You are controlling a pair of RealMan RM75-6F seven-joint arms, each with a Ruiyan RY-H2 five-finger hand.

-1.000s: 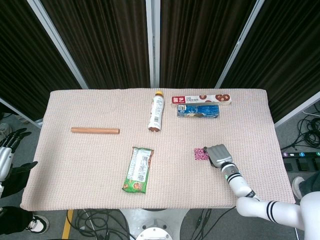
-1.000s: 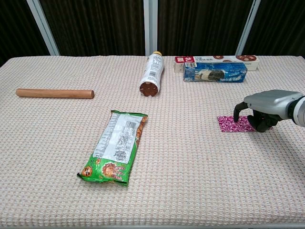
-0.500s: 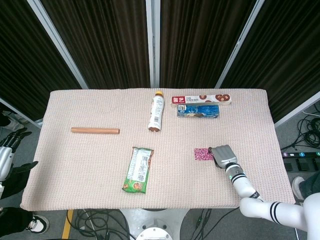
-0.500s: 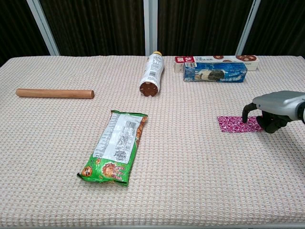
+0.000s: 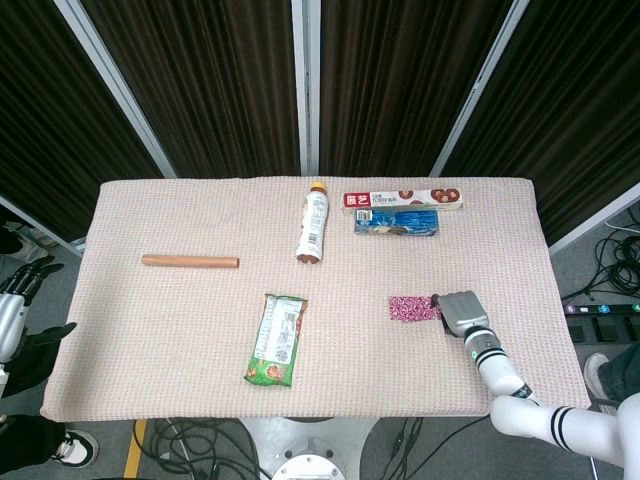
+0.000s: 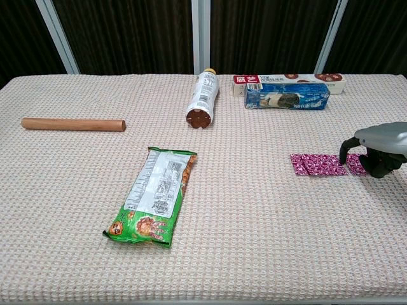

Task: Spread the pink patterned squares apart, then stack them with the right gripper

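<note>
Dark curtains are seen behind a table [image 5: 150,360] covered in beige woven cloth. Print on the green snack packet [image 6: 154,196], bottle [image 6: 202,100] and biscuit boxes [image 6: 287,90] is unreadable. At near right, the pink patterned squares [image 6: 320,164] lie fanned in a row, their right end pressed under the right hand [image 6: 380,147], its fingers curled down. The left hand [image 5: 20,290], open, is partly cropped.

Right hand [image 6: 380,147] cut by chest view's right edge, covering the right end of the pink patterned squares [image 6: 321,164], left hand [image 5: 14,296] cut by head view's left edge, finger posture indistinct.
</note>
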